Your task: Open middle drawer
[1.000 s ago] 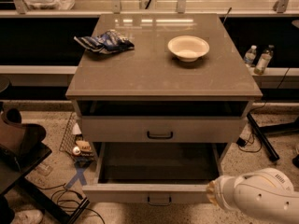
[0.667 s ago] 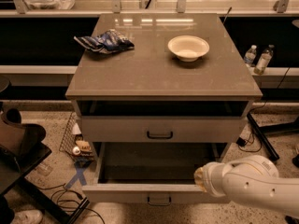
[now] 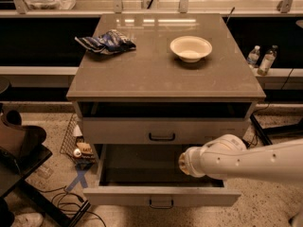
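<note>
The middle drawer (image 3: 161, 196) is pulled well out from the grey-beige cabinet. Its flat front carries a small black bar handle (image 3: 161, 203), and its dark grey inside (image 3: 142, 167) shows nothing in it. My gripper (image 3: 186, 162) is at the end of the white arm (image 3: 246, 161), which reaches in from the right. It hovers over the right part of the open drawer's inside, apart from the handle. Above it, the taller-fronted drawer (image 3: 162, 130) with the same handle is shut.
On the cabinet top (image 3: 161, 74) lie a white bowl (image 3: 191, 48) and a blue crumpled bag (image 3: 106, 41). Two small bottles (image 3: 261, 59) stand at the right. A wire basket with clutter (image 3: 78, 148), a dark chair (image 3: 19, 150) and cables on the floor are at the left.
My arm has moved up and to the left, from the lower right corner to over the open drawer's right side. The drawer has stayed open.
</note>
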`<action>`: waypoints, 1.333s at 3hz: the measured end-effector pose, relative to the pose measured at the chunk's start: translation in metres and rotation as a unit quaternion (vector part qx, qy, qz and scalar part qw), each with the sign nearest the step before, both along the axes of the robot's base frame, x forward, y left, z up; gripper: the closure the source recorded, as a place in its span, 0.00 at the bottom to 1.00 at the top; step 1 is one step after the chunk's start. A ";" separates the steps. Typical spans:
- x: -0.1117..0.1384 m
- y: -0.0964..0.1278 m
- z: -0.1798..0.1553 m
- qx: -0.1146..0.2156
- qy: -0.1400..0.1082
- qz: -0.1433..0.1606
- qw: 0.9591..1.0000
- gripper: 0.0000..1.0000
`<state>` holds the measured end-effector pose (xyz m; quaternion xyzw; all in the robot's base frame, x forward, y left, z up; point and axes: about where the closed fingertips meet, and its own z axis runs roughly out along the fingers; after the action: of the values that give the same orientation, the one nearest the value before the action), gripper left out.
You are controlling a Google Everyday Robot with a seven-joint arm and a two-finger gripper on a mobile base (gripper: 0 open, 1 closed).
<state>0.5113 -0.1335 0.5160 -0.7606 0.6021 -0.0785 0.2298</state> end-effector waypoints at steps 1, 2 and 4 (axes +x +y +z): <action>0.029 0.023 -0.041 -0.004 0.027 0.002 1.000 1.00; 0.029 0.022 -0.039 -0.003 0.025 0.001 1.000 1.00; -0.023 0.007 -0.111 -0.008 0.113 -0.018 0.993 1.00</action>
<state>0.4882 -0.1269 0.4052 -0.7555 0.6370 -0.0010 0.1529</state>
